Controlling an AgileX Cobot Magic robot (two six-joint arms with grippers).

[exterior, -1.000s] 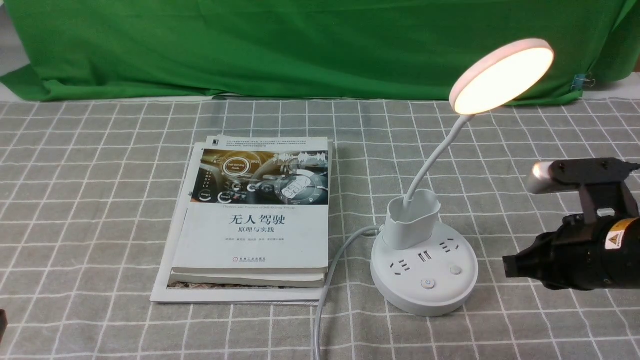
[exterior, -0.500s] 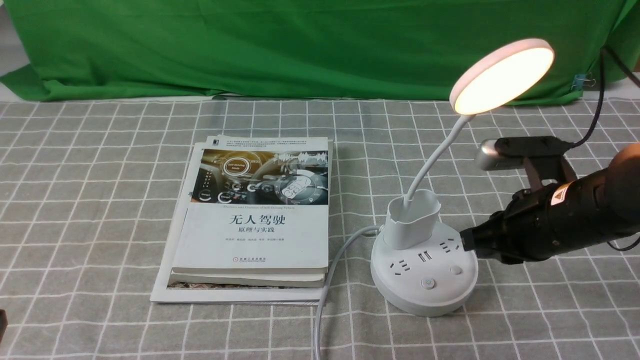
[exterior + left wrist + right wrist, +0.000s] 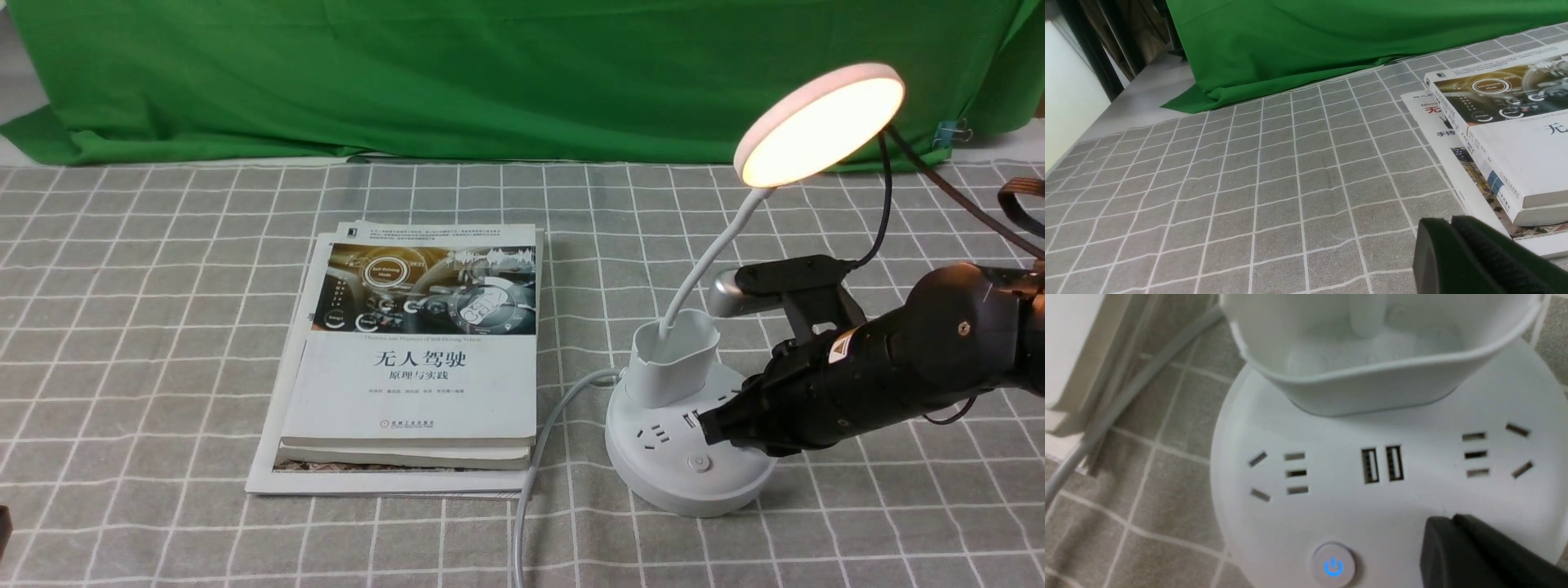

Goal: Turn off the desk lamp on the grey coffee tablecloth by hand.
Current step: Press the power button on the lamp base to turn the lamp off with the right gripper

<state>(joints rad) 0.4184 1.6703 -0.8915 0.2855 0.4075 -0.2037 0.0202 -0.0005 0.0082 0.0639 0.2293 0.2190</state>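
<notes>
The white desk lamp (image 3: pixel 690 457) stands on the grey coffee tablecloth (image 3: pixel 163 327), its disc head (image 3: pixel 819 122) glowing. My right gripper (image 3: pixel 709 426), the hand, is shut and empty, its tip low over the right side of the round base. It covers the spot beside the power button (image 3: pixel 698 464). In the right wrist view the tip (image 3: pixel 1443 522) lies just beside the blue-lit power button (image 3: pixel 1333 565) and below the USB ports (image 3: pixel 1382 463). Whether it touches the base I cannot tell. My left gripper (image 3: pixel 1447 222) is shut above the cloth, near the books.
A stack of books (image 3: pixel 416 359) lies left of the lamp. The lamp's grey cable (image 3: pixel 539 441) runs between them toward the front edge. A green backdrop cloth (image 3: pixel 408 73) hangs along the back. The pen cup (image 3: pixel 673 359) rises just behind my right gripper.
My right arm has swung in from the right and lowered, so its tip has gone from beside the base to over its right side. The lamp stays lit.
</notes>
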